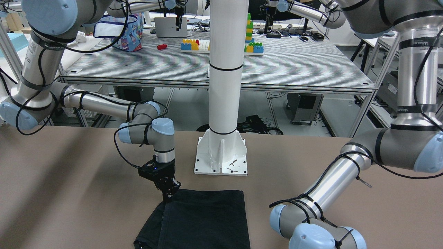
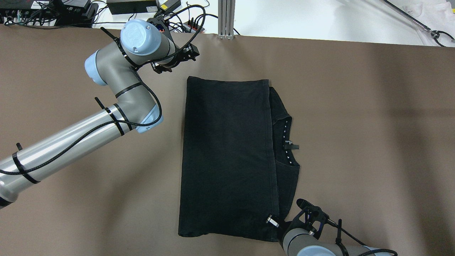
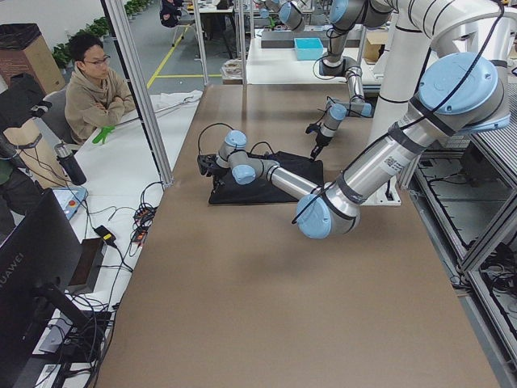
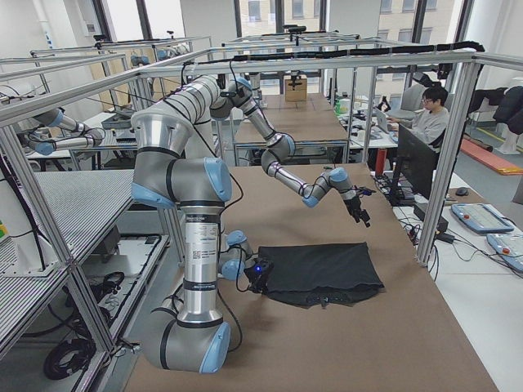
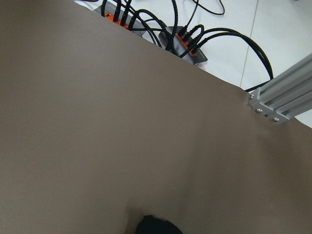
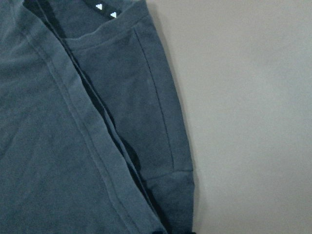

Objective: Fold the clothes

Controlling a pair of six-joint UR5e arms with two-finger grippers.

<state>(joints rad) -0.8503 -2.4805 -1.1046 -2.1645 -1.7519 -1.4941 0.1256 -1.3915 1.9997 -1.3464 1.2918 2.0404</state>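
Table [image 2: 355, 142]: the clothes [image 2: 227, 156] lie flat at its middle, reaching from near the robot-side edge towards the far edge.
Layers: a folded layer lies on top; the lower layer juts out from under it on the robot's right.
Base plate [image 1: 221, 157]: at the middle of the robot-side edge, just behind the clothes and apart from them.
Right gripper [image 1: 168, 195]: at the clothes' corner nearest the robot-side edge, on the robot's right.
Left gripper [image 4: 360, 216]: near the far edge, left of the clothes' far left corner, apart from it.
Beyond the far edge: a power strip [image 5: 185, 44] and an aluminium post [image 2: 226, 17].
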